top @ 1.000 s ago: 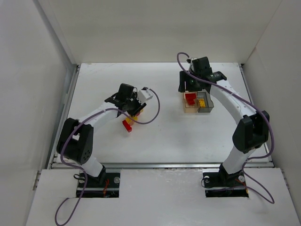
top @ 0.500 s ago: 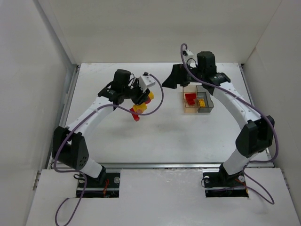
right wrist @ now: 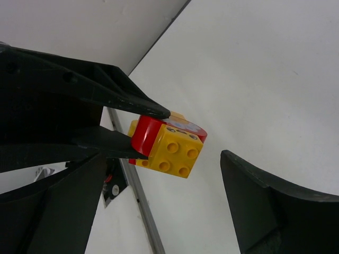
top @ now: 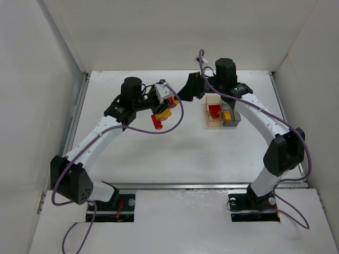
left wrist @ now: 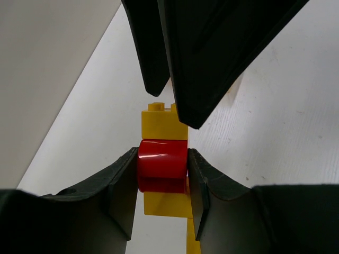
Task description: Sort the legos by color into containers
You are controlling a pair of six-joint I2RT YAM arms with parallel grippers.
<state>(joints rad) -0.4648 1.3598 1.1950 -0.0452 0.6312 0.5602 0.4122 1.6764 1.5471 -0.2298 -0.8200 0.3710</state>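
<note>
Legos (left wrist: pixel 162 164) v. glossy smooth plastic, containers (top: pixel 214 125) translucent plastic; table (top: pixel 212 159) matt white

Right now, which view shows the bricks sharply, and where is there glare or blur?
Right wrist view: yellow brick sharp, studs clear; right fingers dark, soft-edged. Left wrist view: red brick carries a glare streak; left fingers soft. Top view: even light, faint shadows.

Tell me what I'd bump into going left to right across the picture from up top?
lego stack → right fingers, wide open → amber bin → grey bin
</note>
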